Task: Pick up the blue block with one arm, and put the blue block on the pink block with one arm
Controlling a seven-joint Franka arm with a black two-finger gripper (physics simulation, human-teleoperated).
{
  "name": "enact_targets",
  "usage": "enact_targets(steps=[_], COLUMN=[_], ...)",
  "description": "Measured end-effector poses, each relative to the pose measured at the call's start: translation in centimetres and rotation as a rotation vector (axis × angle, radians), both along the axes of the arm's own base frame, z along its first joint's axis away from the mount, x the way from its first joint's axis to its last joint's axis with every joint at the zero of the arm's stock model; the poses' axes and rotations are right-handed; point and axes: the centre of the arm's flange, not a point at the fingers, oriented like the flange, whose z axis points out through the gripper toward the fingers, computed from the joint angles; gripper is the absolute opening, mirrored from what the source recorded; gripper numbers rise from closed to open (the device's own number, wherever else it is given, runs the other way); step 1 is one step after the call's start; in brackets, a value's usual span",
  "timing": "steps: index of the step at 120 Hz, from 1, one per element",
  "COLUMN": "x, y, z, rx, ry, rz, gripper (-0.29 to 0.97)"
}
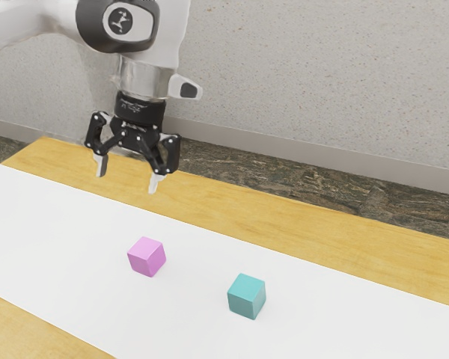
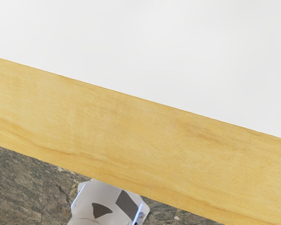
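A blue-green block [image 1: 246,295] rests on the white mat [image 1: 60,239] toward the exterior view's right. To its left, about a block's width and a half away, sits the pink block [image 1: 147,256]. My gripper [image 1: 127,176] hangs open and empty well above the mat's far edge, up and to the left of the pink block, its two fingers spread apart and pointing down.
The white mat [image 2: 178,42] lies across a wooden table [image 1: 299,224] whose bare strip [image 2: 131,140] runs under my hand. Beyond the table edge is dark stone floor [image 2: 23,183], the robot's white base [image 2: 107,206], and a grey wall [image 1: 322,67].
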Motion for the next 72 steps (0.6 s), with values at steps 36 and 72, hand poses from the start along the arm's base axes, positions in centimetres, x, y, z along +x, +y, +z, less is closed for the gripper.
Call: enact_targets(steps=[36,72], x=[4.5,4.2], y=[0.6,2.2], z=[2.2,-9.1], rx=[-0.029,-0.031], ry=[-0.321,-0.325], rz=[0.432,0.640], gripper=[0.68,0.68])
